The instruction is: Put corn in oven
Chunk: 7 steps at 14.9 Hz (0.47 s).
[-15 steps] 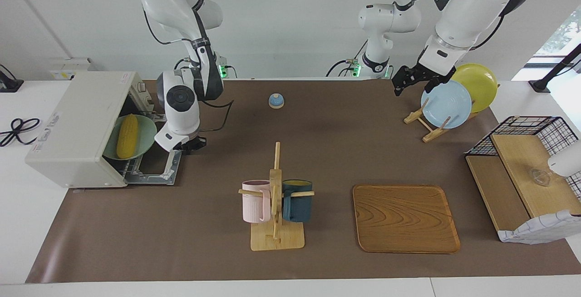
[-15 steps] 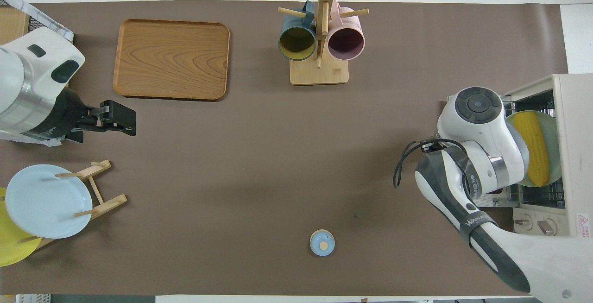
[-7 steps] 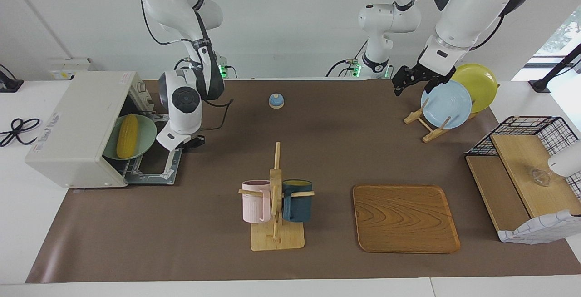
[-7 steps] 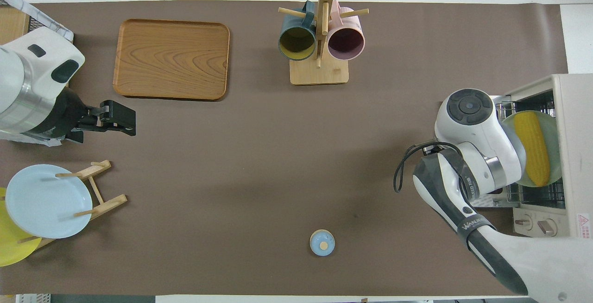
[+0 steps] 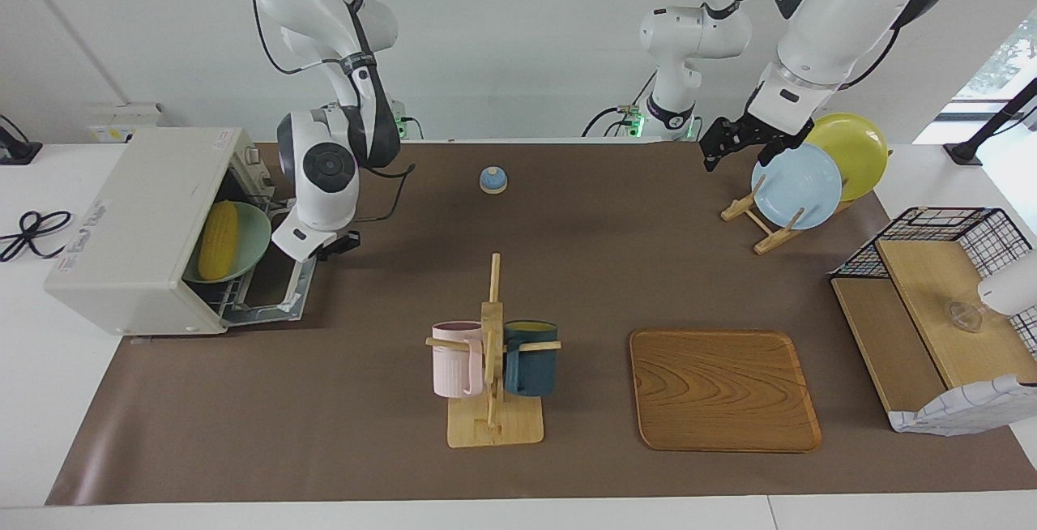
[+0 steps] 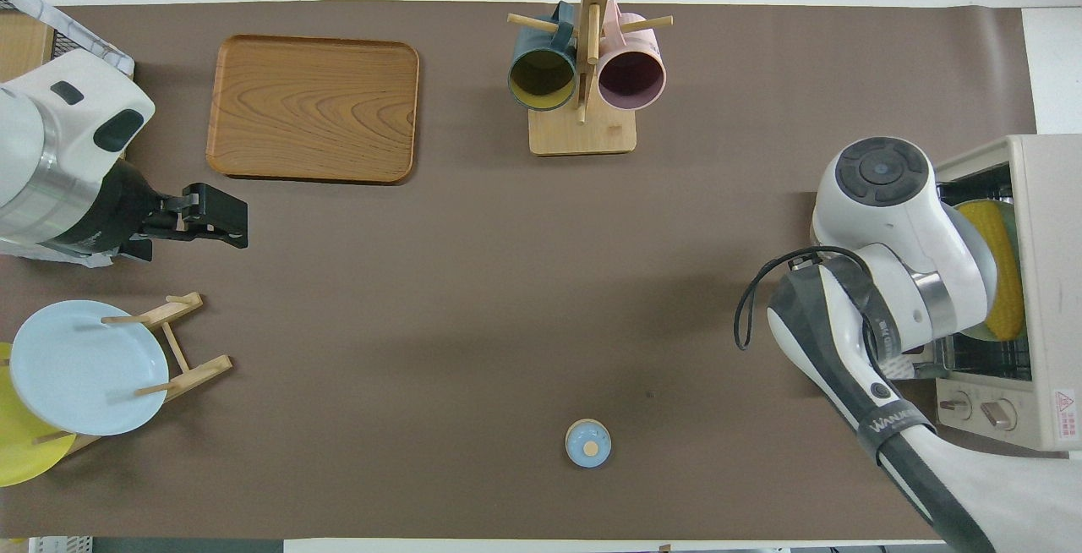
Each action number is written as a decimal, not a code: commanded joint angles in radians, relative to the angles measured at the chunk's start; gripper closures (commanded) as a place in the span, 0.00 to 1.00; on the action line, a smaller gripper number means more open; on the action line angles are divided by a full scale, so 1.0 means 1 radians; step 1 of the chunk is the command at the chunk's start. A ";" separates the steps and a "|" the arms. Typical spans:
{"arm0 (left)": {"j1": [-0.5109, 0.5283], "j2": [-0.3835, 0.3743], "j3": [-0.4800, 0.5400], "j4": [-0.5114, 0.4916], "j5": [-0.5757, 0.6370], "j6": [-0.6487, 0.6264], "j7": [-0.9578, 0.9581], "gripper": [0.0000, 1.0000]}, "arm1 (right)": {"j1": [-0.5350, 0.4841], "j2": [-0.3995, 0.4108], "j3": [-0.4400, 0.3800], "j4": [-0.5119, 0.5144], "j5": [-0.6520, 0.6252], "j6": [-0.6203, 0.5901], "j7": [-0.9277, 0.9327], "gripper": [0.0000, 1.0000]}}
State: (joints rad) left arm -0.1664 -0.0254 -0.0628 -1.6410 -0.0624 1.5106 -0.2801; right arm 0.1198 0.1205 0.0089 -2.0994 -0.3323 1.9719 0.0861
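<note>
Pretty much done: corn (image 5: 218, 241) on green plate (image 5: 249, 238) inside oven (image 5: 138, 222), door (image 5: 279, 293) half raised at right gripper (image 5: 330, 245), grip unclear; left gripper (image 5: 723, 141) waiting, spread, empty.

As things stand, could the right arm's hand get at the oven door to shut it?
Probably yes: the right hand is at the outer edge of the partly raised oven door, nothing between them. The corn on its green plate sits inside the oven.
</note>
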 commanded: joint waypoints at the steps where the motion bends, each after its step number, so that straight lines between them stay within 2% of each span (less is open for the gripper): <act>1: 0.002 -0.019 0.000 -0.013 -0.011 0.000 -0.002 0.00 | -0.120 -0.068 -0.017 0.001 -0.054 -0.011 -0.150 1.00; 4: 0.001 -0.018 0.000 -0.013 -0.011 0.000 -0.002 0.00 | -0.155 -0.110 -0.021 0.018 0.008 -0.041 -0.221 1.00; 7: 0.001 -0.019 0.000 -0.013 -0.011 0.000 -0.002 0.00 | -0.184 -0.116 -0.024 0.041 0.012 -0.076 -0.259 1.00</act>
State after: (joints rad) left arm -0.1664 -0.0254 -0.0628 -1.6410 -0.0624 1.5106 -0.2801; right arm -0.0135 -0.0375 -0.0029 -2.0619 -0.2943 1.8795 -0.1262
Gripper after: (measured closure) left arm 0.000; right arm 0.991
